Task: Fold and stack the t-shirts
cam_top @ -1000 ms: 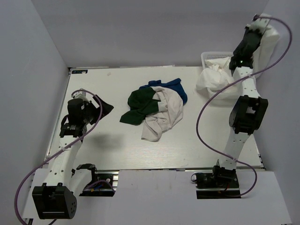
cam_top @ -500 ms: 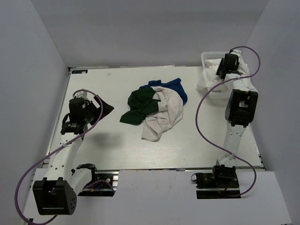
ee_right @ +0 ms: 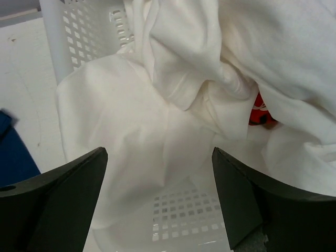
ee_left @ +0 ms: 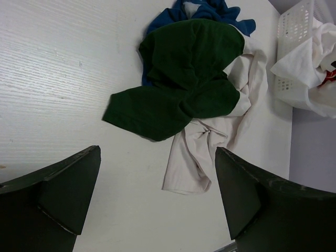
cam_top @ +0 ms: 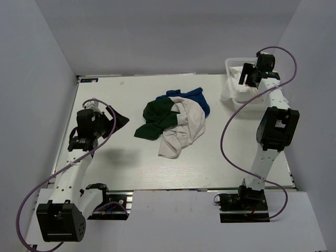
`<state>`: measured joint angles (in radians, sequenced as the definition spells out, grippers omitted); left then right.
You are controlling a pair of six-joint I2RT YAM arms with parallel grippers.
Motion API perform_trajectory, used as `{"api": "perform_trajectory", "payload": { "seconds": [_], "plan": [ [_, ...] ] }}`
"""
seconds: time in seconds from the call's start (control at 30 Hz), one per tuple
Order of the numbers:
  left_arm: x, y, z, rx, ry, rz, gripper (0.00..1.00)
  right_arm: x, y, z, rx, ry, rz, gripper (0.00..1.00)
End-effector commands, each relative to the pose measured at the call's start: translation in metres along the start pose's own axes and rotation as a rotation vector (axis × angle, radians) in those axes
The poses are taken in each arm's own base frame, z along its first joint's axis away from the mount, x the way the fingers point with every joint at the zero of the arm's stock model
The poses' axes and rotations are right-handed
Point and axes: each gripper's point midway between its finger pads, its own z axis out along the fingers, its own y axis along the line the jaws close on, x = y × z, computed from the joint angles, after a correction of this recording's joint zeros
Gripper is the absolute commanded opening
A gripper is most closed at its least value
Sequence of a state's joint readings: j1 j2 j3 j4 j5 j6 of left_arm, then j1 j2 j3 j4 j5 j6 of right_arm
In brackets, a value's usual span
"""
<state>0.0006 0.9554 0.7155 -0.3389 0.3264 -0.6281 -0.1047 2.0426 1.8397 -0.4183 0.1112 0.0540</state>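
Three grey walls (cam_top: 157, 31) enclose a white table (cam_top: 118, 163) holding t-shirts (cam_top: 173, 118).

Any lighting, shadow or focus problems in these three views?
Top external: even light, only a soft shadow of the left arm on the table. Left wrist: sharp, the dark green t-shirt shows its folds. Right wrist: white t-shirts against the white basket are low in contrast, not blown out.

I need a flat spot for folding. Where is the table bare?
Bare table lies between the left hand and the shirt pile, and along the near edge in front of the pile. Crowded: the pile mid-table, and the far-right basket overflowing with white shirts.
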Motion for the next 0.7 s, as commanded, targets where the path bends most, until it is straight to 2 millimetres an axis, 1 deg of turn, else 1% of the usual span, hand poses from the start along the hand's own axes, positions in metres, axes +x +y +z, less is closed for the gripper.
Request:
{"api": "perform_trajectory", "payload": {
  "seconds": [0.0, 0.03, 0.07, 0.1, 0.13, 0.17, 0.2, 0.23, 0.27, 0.33, 0.37, 0.4, 0.43, 0.47, 0.53, 0.57, 0.63, 0.67],
  "plan": [
    [-0.007, -0.012, -0.006, 0.045, -0.033, 0.032, 0.99, 0.037, 0.005, 0.007, -0.038, 0.122, 0.019, 0.83],
    [-0.009, -0.014, -0.008, 0.051, -0.042, 0.035, 0.99, 0.05, 0.006, 0.018, -0.04, 0.159, 0.018, 0.77],
    [-0.009, -0.014, -0.008, 0.051, -0.042, 0.035, 0.99, 0.052, 0.006, 0.022, -0.044, 0.17, 0.022, 0.74],
    [-0.01, -0.012, -0.008, 0.042, -0.049, 0.035, 0.99, 0.049, 0.009, 0.023, -0.045, 0.171, 0.029, 0.7],
    [-0.009, -0.009, -0.008, 0.027, -0.045, 0.031, 0.99, 0.058, 0.006, 0.034, -0.032, 0.193, 0.047, 0.65],
    [-0.009, -0.009, -0.008, 0.027, -0.045, 0.031, 0.99, 0.052, 0.004, 0.037, -0.019, 0.179, 0.06, 0.61],
    [-0.008, -0.006, -0.008, 0.014, -0.042, 0.027, 0.99, 0.054, 0.001, 0.041, -0.006, 0.187, 0.08, 0.57],
    [-0.008, -0.006, -0.008, 0.014, -0.042, 0.027, 0.99, 0.063, 0.0, 0.049, -0.005, 0.209, 0.09, 0.55],
    [-0.008, -0.005, -0.008, 0.006, -0.047, 0.027, 0.99, 0.059, 0.002, 0.05, -0.01, 0.202, 0.097, 0.46],
    [-0.007, -0.004, -0.008, 0.001, -0.04, 0.024, 0.99, 0.057, 0.009, 0.054, -0.048, 0.188, 0.093, 0.37],
    [-0.007, -0.004, -0.008, 0.001, -0.04, 0.024, 0.99, 0.047, 0.011, 0.054, -0.06, 0.144, 0.097, 0.19],
    [-0.007, -0.004, -0.008, 0.001, -0.04, 0.024, 0.99, 0.045, 0.011, 0.053, -0.067, 0.136, 0.099, 0.06],
    [-0.007, -0.004, -0.008, 0.001, -0.04, 0.024, 0.99, 0.041, 0.012, 0.052, -0.073, 0.125, 0.106, 0.0],
    [-0.007, -0.004, -0.008, 0.001, -0.04, 0.024, 0.99, 0.026, 0.012, 0.045, -0.072, 0.086, 0.125, 0.0],
    [-0.011, -0.005, -0.009, -0.001, -0.053, 0.027, 0.99, 0.008, 0.008, 0.042, -0.06, 0.029, 0.14, 0.0],
    [-0.011, -0.005, -0.009, -0.001, -0.053, 0.027, 0.99, -0.016, 0.0, 0.03, -0.019, -0.038, 0.157, 0.0],
    [-0.011, -0.005, -0.009, -0.001, -0.053, 0.027, 0.99, -0.039, -0.008, 0.022, 0.01, -0.116, 0.175, 0.0],
    [-0.011, -0.005, -0.009, -0.001, -0.053, 0.027, 0.99, -0.06, -0.018, 0.01, 0.046, -0.188, 0.19, 0.0]
  ]
}}
